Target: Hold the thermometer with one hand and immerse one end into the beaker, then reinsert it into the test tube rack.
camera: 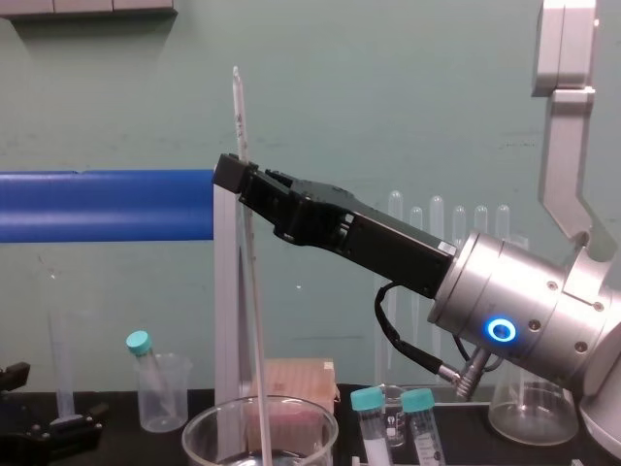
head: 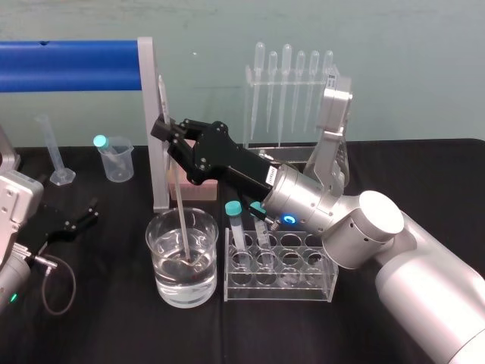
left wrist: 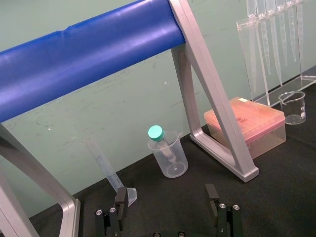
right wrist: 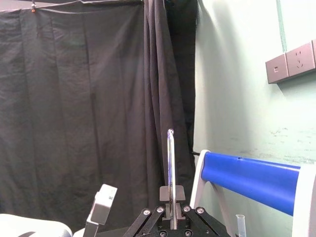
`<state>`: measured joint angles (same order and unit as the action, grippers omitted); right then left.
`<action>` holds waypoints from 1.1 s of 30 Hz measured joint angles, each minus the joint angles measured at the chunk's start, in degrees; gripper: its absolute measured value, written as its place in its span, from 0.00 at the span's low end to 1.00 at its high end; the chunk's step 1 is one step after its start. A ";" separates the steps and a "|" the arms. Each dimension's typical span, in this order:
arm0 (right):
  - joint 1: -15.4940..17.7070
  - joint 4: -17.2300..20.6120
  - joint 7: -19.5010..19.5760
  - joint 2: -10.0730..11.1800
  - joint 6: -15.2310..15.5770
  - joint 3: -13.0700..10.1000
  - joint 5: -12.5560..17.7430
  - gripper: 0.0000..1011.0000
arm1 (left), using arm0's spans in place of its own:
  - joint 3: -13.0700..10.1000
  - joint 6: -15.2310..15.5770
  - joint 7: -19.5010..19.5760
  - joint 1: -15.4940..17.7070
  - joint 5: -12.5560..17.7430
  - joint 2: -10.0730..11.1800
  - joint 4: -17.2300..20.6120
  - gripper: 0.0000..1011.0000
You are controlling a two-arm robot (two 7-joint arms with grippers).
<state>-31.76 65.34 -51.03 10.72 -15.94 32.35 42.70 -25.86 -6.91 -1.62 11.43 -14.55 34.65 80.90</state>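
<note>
The right gripper (head: 170, 136), jaws clenched on the thermometer (head: 180, 205), holds the long white rod near-upright. Its lower end is dipped into the water-filled beaker (head: 161, 277) and apparently touches bottom, though refraction blurs the tip. Immersion looks done; the return to the test tube rack (head: 280, 287) is left. The left gripper (left wrist: 166, 210) rests low over the surface (head: 98, 326), jaws released.

Lab setup: glass beaker (head: 158, 265), tube rack (head: 279, 293) with capped tubes (head: 236, 224), pipettes (head: 286, 83) on a clear stand, measuring cylinder (head: 54, 152), conical flask (camera: 529, 410), black tabletop (head: 114, 330), green wall (head: 394, 38), black curtain (right wrist: 74, 123).
</note>
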 joint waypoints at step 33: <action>-0.23 14.49 1.88 3.31 -0.71 -3.22 3.05 0.06 | 0.00 0.00 0.00 0.00 0.00 0.00 0.00 1.00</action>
<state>-31.99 79.83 -49.15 14.03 -16.66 29.13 45.75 -25.86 -6.90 -1.62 11.43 -14.55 34.64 80.90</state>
